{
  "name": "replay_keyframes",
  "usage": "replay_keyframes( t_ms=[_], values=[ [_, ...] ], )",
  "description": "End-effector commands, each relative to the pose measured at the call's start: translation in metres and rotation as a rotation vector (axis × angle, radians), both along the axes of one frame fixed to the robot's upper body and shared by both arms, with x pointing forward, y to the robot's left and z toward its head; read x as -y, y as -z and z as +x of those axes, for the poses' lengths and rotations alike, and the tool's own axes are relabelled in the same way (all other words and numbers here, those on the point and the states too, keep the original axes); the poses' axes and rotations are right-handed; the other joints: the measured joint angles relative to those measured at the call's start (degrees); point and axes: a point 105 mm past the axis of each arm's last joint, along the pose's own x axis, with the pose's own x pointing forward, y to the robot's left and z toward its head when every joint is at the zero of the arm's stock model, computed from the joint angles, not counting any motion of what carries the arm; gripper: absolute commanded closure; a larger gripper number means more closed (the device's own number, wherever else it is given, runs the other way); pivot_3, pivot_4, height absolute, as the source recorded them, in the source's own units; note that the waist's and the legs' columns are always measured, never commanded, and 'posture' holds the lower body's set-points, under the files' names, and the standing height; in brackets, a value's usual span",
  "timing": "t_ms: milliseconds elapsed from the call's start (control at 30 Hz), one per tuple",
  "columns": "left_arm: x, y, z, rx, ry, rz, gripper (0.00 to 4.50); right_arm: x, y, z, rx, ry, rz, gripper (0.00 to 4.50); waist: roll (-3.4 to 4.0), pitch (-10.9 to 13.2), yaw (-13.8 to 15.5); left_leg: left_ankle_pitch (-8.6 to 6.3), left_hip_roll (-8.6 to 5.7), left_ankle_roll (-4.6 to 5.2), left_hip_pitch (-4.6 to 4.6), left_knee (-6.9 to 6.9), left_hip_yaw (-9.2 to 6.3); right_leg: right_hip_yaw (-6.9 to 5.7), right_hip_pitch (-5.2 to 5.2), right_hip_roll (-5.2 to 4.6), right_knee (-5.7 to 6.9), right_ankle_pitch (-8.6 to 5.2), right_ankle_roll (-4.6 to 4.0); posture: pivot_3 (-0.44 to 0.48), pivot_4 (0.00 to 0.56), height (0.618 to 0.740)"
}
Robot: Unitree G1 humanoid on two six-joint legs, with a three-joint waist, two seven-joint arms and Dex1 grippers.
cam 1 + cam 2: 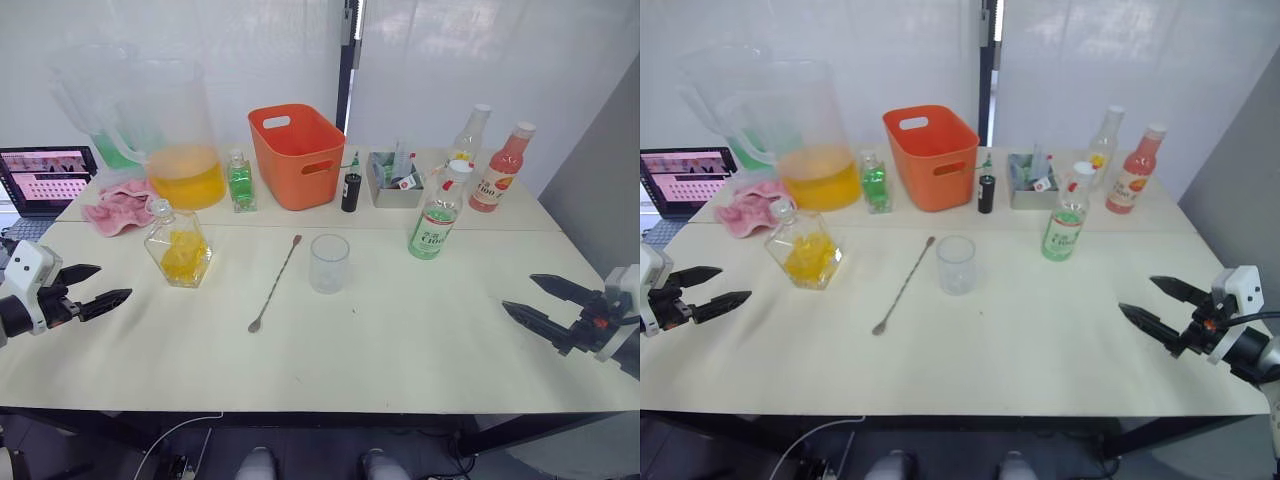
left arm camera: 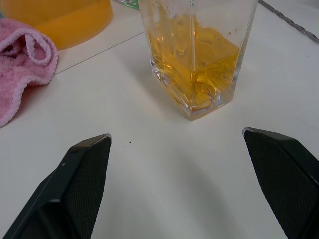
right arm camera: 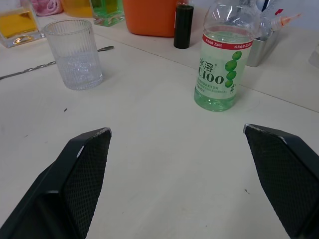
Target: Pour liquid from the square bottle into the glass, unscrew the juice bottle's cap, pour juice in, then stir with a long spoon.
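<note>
Currently both grippers are spread wide and holding nothing, each low over the table (image 1: 400, 330) edge on its own side. Left gripper (image 1: 98, 287) sits at the left edge, fingers parted, aimed at the square bottle (image 1: 178, 245), near it but not touching; the left wrist view shows the bottle's base with yellow liquid ahead of the gap between the fingers (image 2: 79, 184). Right gripper (image 1: 540, 303) sits at the right edge, fingers parted, well apart from every object; its wrist view looks toward the juice bottle (image 3: 225, 59) and the glass (image 3: 75, 54). Square bottle stands upright at left-centre, ball stopper on. Glass (image 1: 329, 262) stands upright mid-table and looks unfilled. Long spoon (image 1: 275, 284) lies flat on the table between square bottle and glass, just beside the glass, running diagonally with one end toward the orange basket (image 1: 297, 155) and the other toward the near edge. Juice bottle (image 1: 437, 214) stands upright right of the glass, the cap (image 1: 459, 168) on it, pale greenish juice (image 3: 216, 97) inside. Behind along the back: big pitcher (image 1: 170, 135) with orange liquid, pink cloth (image 1: 120, 207), small green-liquid bottle (image 1: 240, 182), small dark bottle (image 1: 350, 190), grey tray (image 1: 392, 180) of small items, pink-liquid bottle (image 1: 500, 170), a clear bottle (image 1: 470, 135) behind the juice bottle. Laptop (image 1: 45, 180) at far left.
</note>
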Motion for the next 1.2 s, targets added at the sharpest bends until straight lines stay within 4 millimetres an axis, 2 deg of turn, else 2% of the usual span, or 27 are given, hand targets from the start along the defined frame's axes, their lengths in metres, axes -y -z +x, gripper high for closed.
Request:
replay_keyframes(
  t_ms=[33, 100, 167, 267, 433, 567, 667, 767, 900, 1067, 1200],
  values=[
    [-0.001, -0.017, -0.008, 0.054, 0.004, 0.009, 0.03, -0.005, -0.014, 0.002, 0.048, -0.021, -0.02, 0.0, 0.0, 0.0, 0.0, 0.0, 0.0, 0.0, 0.0, 0.0, 0.0, 0.0, 0.0, 0.0, 0.0, 0.0, 0.0, 0.0, 0.15, 0.703],
    [0.003, -0.018, -0.018, 0.087, -0.005, -0.041, 0.03, -0.017, -0.02, 0.004, 0.045, -0.062, -0.003, 0.0, 0.03, 0.0, -0.7, 0.0, 0.0, 0.0, 0.0, -0.01, 0.04, 0.04, -0.02, -0.02, -0.01, 0.0, -0.01, 0.0, 0.15, 0.703],
    [0.006, -0.018, -0.022, 0.093, -0.014, -0.057, 0.03, -0.021, -0.021, 0.005, 0.043, -0.072, 0.004, 0.0, 0.03, 0.0, -0.9, 0.0, 0.02, 0.0, 0.03, -0.03, 0.08, 0.07, -0.02, -0.02, 0.01, 0.01, -0.01, 0.0, 0.15, 0.703],
    [0.014, -0.027, -0.031, 0.188, -0.09, -0.236, 0.03, -0.049, -0.035, 0.01, 0.041, -0.188, 0.003, 0.0, 0.04, 0.0, -0.8, 0.0, 0.04, 0.0, 0.04, 0.0, 0.05, 0.05, -0.01, -0.01, 0.06, 0.0, -0.01, 0.0, 0.15, 0.703],
    [0.048, -0.021, -0.048, 0.265, -0.147, -0.322, 0.03, -0.095, -0.061, 0.016, 0.041, -0.383, -0.004, 0.0, 0.06, 0.0, -1.3, 0.0, 0.04, -0.01, 0.1, 0.07, 0.06, 0.08, 0.07, -0.02, 0.05, 0.03, -0.01, 0.0, 0.15, 0.703],
    [0.07, -0.007, -0.052, 0.286, -0.217, -0.337, 0.03, -0.117, -0.073, 0.015, 0.039, -0.479, -0.019, 0.0, 0.0, 0.0, -0.4, 0.0, 0.04, 0.0, 0.07, 0.07, 0.04, 0.07, 0.08, 0.0, 0.01, 0.02, -0.01, 0.0, 0.15, 0.703],
    [0.079, 0.002, -0.047, 0.325, -0.32, -0.324, 0.03, -0.133, -0.082, 0.013, 0.057, -0.542, -0.027, 0.0, 0.03, 0.0, 0.2, 0.0, -0.02, 0.0, 0.07, 0.1, 0.04, 0.11, 0.09, -0.02, -0.01, 0.03, 0.0, 0.0, 0.15, 0.703],
    [0.079, 0.009, -0.039, 0.353, -0.422, -0.331, 0.03, -0.145, -0.087, 0.009, 0.067, -0.587, -0.049, 0.0, -0.01, 0.0, 0.4, 0.0, -0.05, 0.0, 0.07, 0.17, 0.02, 0.12, 0.12, -0.01, -0.01, 0.06, 0.03, 0.0, 0.15, 0.703],
    [0.092, 0.013, -0.025, 0.348, -0.426, -0.343, 0.03, -0.157, -0.092, 0.003, 0.07, -0.621, -0.061, 0.0, -0.05, 0.0, 0.5, 0.0, -0.05, 0.0, 0.04, 0.17, 0.0, 0.11, 0.1, -0.01, -0.02, 0.06, 0.04, 0.0, 0.15, 0.703],
    [0.096, 0.004, -0.008, 0.382, -0.424, -0.341, 0.03, -0.166, -0.092, -0.002, 0.06, -0.634, -0.055, 0.0, -0.05, 0.0, 0.5, 0.0, -0.05, 0.0, 0.03, 0.17, -0.01, 0.1, 0.08, 0.02, -0.02, 0.07, 0.03, 0.0, 0.15, 0.703],
    [0.102, 0.0, 0.011, 0.384, -0.422, -0.339, 0.03, -0.166, -0.085, -0.005, 0.058, -0.609, -0.073, 0.0, -0.05, 0.0, 0.6, 0.0, -0.05, 0.0, 0.01, 0.18, -0.01, 0.11, 0.1, 0.01, -0.02, 0.08, 0.06, 0.0, 0.15, 0.703]
  ],
)
